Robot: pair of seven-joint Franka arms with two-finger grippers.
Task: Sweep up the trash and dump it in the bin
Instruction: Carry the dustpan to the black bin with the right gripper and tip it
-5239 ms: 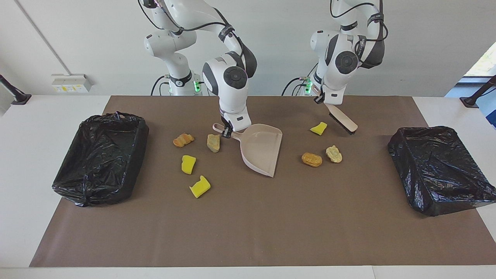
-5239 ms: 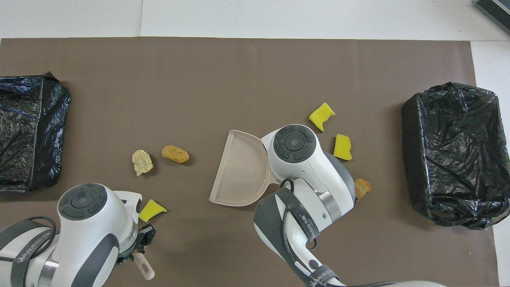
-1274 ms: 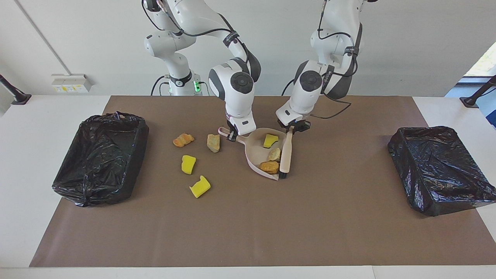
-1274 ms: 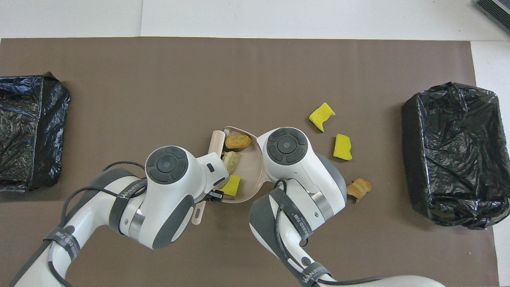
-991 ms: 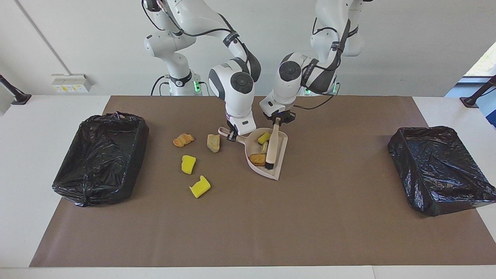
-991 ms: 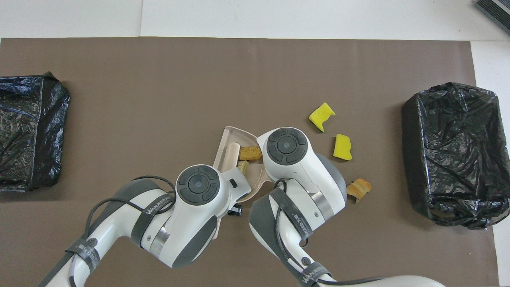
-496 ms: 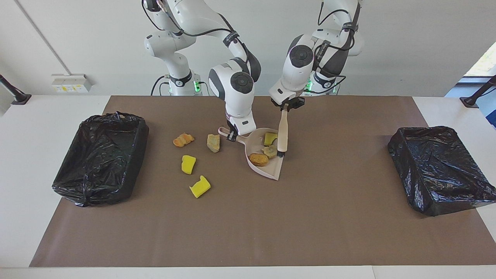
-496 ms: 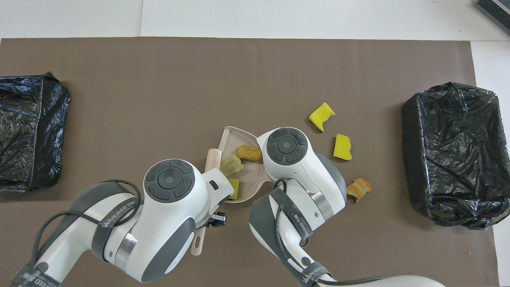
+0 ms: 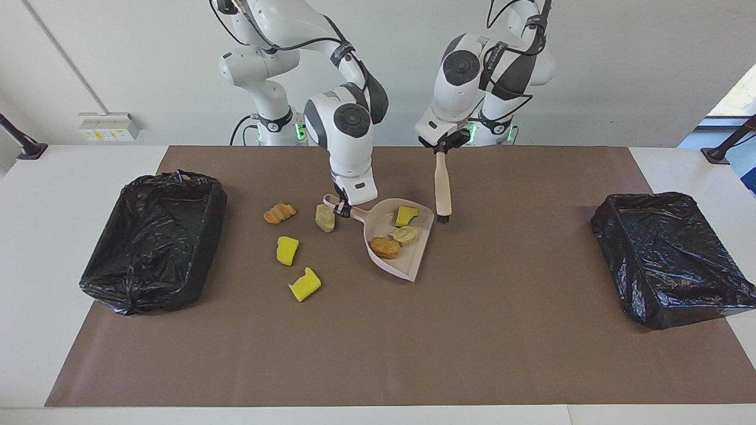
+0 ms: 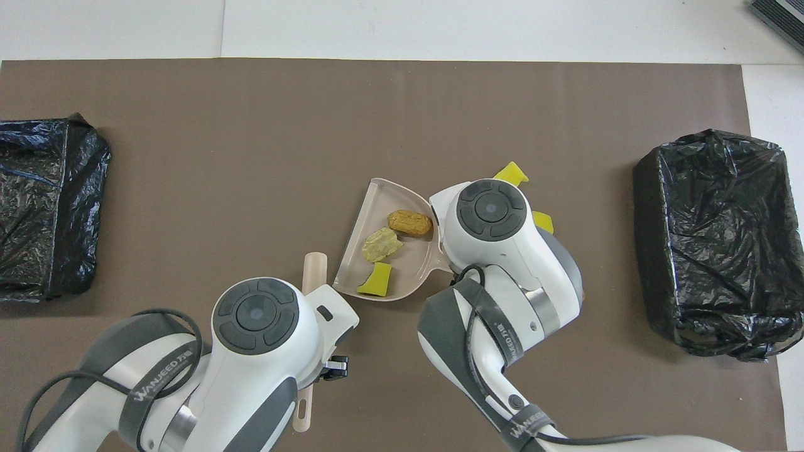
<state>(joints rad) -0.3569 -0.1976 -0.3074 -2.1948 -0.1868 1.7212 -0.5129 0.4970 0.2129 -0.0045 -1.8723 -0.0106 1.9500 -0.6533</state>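
The right gripper (image 9: 344, 206) was clamped on the handle of the cream dustpan (image 9: 397, 245), which sat near the middle of the brown mat (image 9: 378, 354); the pan's long axis ran slantwise, its handle mainly toward the right arm's end and its open mouth mainly toward the left arm's end. Three pieces of the trash lay in the pan: a yellow sponge chunk (image 9: 405, 215) nearest the robots, a pale beige lump (image 9: 404, 234) in the middle and an orange-brown bread-like piece (image 9: 385, 247) farthest from them. The left gripper (image 9: 442, 146) was closed on the handle of the brush (image 9: 442, 189), which was held roughly level, its handle toward the robots and its bristled head away from them, just beside the pan's mouth on the side toward the left arm's end; whether the bristles touched the mat could not be told. Four more scraps lay on the mat toward the right arm's end: a beige-brown lump (image 9: 325, 217) just beside the pan's handle, an orange croissant-like piece (image 9: 279, 213) next to it, and two yellow sponge chunks (image 9: 287, 249) and (image 9: 305, 284) farther from the robots. A black-lined bin (image 9: 155, 241) stood at the right arm's end of the mat and another black-lined bin (image 9: 670, 260) at the left arm's end.
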